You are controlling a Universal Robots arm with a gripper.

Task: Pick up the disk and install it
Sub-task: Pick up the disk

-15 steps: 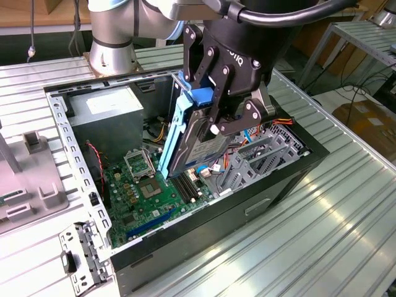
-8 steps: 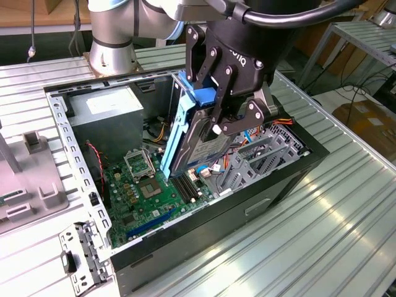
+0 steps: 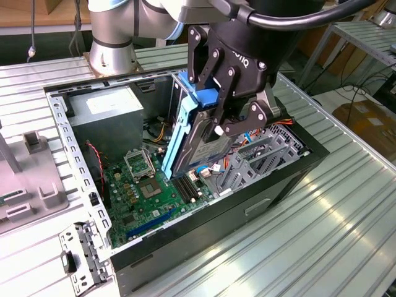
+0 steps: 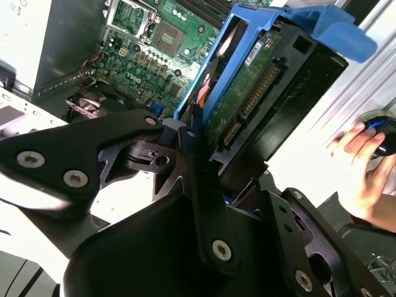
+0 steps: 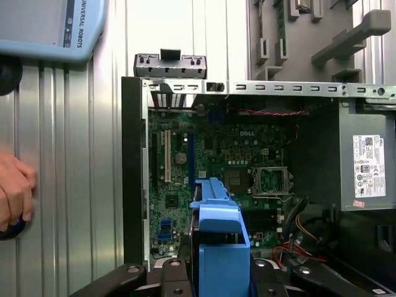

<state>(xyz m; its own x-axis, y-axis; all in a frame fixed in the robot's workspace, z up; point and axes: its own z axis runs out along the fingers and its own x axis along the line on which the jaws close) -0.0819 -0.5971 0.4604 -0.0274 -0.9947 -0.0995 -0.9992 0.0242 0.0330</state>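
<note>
The disk (image 3: pixel 207 147) is a dark drive in blue plastic rails (image 3: pixel 184 127). It hangs steeply tilted, nearly on edge, over the middle of the open computer case (image 3: pixel 204 229). My black gripper (image 3: pixel 213 114) is shut on its upper end, above the gap between the motherboard (image 3: pixel 145 192) and the grey drive cage (image 3: pixel 263 154). In the second wrist view the disk (image 4: pixel 247 86) shows its green circuit-board underside past my gripper (image 4: pixel 195 145). In the first wrist view the blue rail (image 5: pixel 218 238) stands up between my fingers (image 5: pixel 176 272), over the motherboard (image 5: pixel 210 161).
A grey power supply (image 3: pixel 105 114) fills the case's far corner. Red and orange cables (image 3: pixel 247 133) lie by the drive cage. A grey fixture (image 3: pixel 31 179) stands on the ribbed metal table at the exterior view's left. A person's hand (image 4: pixel 365 167) rests on something dark beside the case.
</note>
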